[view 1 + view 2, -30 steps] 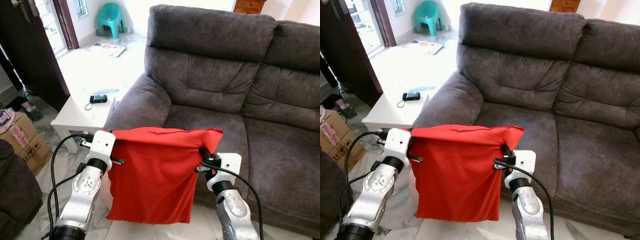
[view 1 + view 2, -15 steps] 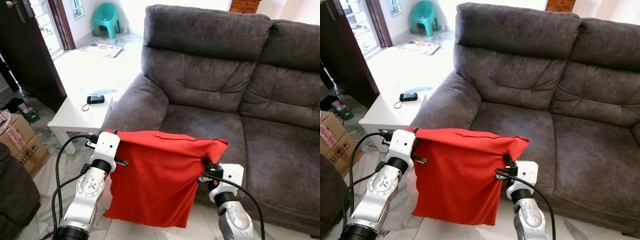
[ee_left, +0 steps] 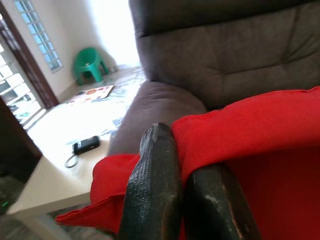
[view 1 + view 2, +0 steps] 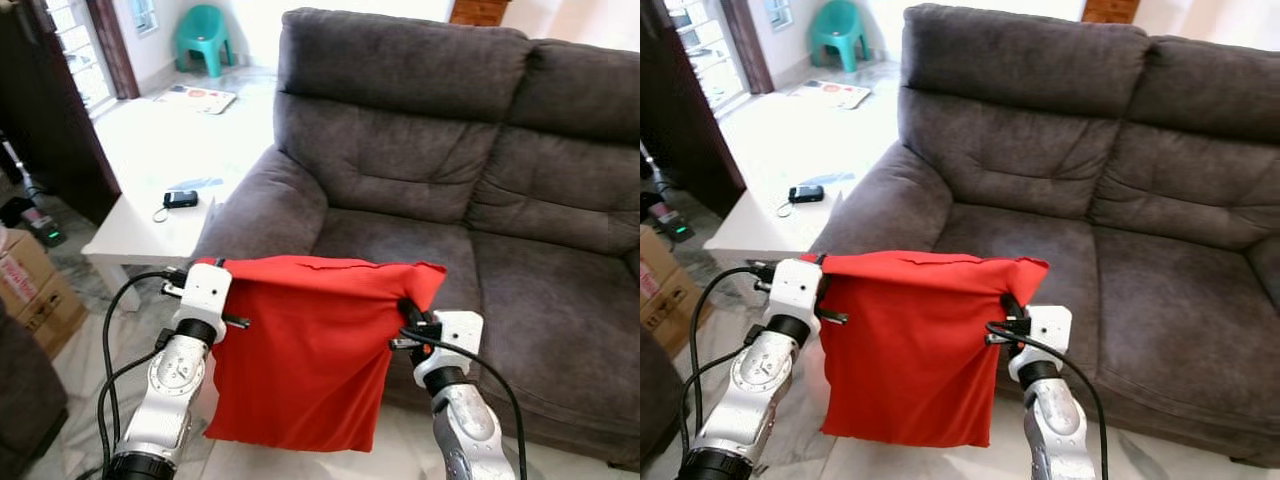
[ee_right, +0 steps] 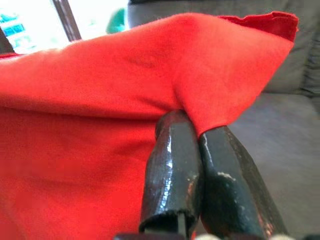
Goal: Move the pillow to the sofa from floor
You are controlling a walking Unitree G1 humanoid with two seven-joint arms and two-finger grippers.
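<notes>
We hold the red pillow (image 4: 305,350) up by its top corners, left gripper (image 4: 218,268) and right gripper (image 4: 408,305) each with fingers pinched tight on the fabric, so it hangs clear of the floor, just near of the grey sofa (image 4: 420,170) seat.

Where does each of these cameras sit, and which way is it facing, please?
Left and right eye views: on the head, looking forward and down at the sofa; both silver arms show.
Left wrist view: along the left gripper, toward the sofa's armrest.
Right wrist view: along the right gripper.
All share the red pillow, pinched at its top corners.
</notes>
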